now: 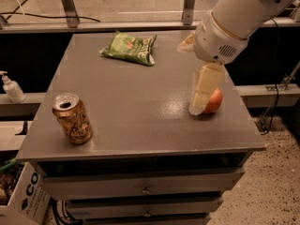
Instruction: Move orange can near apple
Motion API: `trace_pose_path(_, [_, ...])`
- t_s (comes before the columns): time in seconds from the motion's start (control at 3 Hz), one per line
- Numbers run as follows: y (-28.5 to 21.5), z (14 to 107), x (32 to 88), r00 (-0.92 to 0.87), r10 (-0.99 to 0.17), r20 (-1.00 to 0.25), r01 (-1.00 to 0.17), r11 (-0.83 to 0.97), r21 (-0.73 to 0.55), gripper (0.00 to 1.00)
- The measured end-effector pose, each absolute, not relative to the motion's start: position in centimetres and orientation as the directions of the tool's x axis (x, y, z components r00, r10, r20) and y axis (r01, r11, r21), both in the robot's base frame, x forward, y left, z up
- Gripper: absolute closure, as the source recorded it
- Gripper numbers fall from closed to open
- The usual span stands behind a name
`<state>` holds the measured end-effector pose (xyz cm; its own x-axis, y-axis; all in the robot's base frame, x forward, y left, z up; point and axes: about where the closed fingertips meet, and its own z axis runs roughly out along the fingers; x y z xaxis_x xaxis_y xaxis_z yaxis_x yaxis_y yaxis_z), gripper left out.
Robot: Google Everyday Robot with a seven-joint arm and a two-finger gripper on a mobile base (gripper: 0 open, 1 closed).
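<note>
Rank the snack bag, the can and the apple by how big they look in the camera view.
1. Snack bag and can: about alike; the can sits nearer, so unsure.
2. Apple: smallest, partly hidden behind the gripper.

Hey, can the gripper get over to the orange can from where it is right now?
Probably yes. The gripper hangs by the apple on the right; bare tabletop lies between it and the upright orange can at front left.
</note>
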<state>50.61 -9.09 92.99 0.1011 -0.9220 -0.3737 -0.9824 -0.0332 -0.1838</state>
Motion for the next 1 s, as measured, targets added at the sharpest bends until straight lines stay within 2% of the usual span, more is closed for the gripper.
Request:
trace_pose_path(0.33, [-8.2,92.8,48.2,0.105,-0.892,-0.44,-0.984,-0.029,-0.177,0.0])
trace_pose_path(1.0, [-9.1,90.7,39.2,0.036,-0.809,-0.587,-0.992,0.043,-0.12,0.0])
